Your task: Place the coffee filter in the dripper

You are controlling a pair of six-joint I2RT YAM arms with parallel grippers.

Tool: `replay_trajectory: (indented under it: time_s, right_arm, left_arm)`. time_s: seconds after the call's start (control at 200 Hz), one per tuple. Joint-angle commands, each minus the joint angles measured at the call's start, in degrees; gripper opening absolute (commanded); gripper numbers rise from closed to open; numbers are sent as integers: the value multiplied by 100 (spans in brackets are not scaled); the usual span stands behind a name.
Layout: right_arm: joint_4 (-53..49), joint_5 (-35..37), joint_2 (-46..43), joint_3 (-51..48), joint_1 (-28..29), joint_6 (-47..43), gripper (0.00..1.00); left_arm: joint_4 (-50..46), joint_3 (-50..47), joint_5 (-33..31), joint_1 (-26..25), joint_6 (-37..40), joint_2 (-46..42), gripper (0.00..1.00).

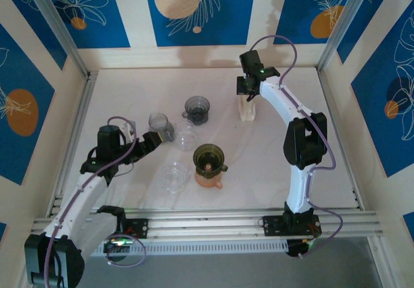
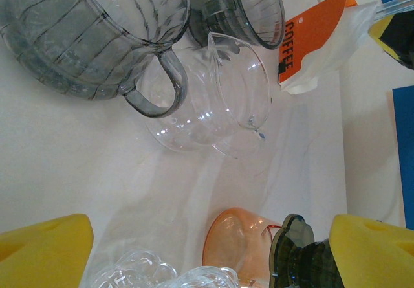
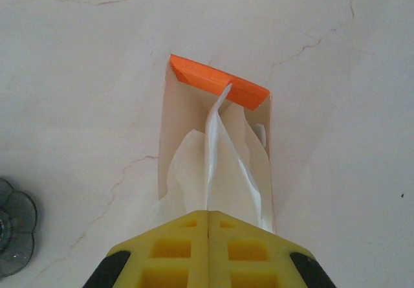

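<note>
A white coffee filter [image 3: 217, 165] sticks up out of a cream filter box with an orange flap [image 3: 220, 84], and my right gripper [image 3: 208, 213] is shut on the filter's top edge. In the top view this gripper [image 1: 249, 92] hangs just above the standing box [image 1: 247, 110] at the back right. A dark dripper [image 1: 209, 156] sits on an orange server [image 1: 209, 178] in the middle. My left gripper [image 1: 154, 140] stands open, nothing between its yellow pads [image 2: 39, 255], right beside a grey handled server [image 1: 160, 123].
A smoky dripper [image 1: 196, 109] stands at the back centre, a clear glass server [image 1: 186, 136] lies in the middle, and a clear dripper [image 1: 174, 175] sits near the front. The left wrist view has the grey server [image 2: 90, 35] and clear server [image 2: 213, 100] close ahead.
</note>
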Motion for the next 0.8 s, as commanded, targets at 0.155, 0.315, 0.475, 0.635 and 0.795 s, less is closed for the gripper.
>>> replay_trajectory:
  time_s: [0.155, 0.315, 0.475, 0.635, 0.795]
  right_arm:
    - [70, 123, -397, 140, 87, -167, 0]
    - [75, 164, -674, 131, 148, -207, 0]
    - [60, 188, -1033, 90, 217, -235, 0]
    - [-27, 176, -1513, -176, 364, -146, 0]
    - [-184, 81, -2307, -746, 602, -22, 0]
  left_arm:
    - [45, -36, 128, 86, -67, -58, 94]
    - [80, -7, 134, 87, -77, -32, 94]
    - [132, 2, 151, 87, -96, -16, 94]
    - [111, 11, 183, 87, -100, -23, 94]
    - [22, 73, 201, 95, -76, -58, 94]
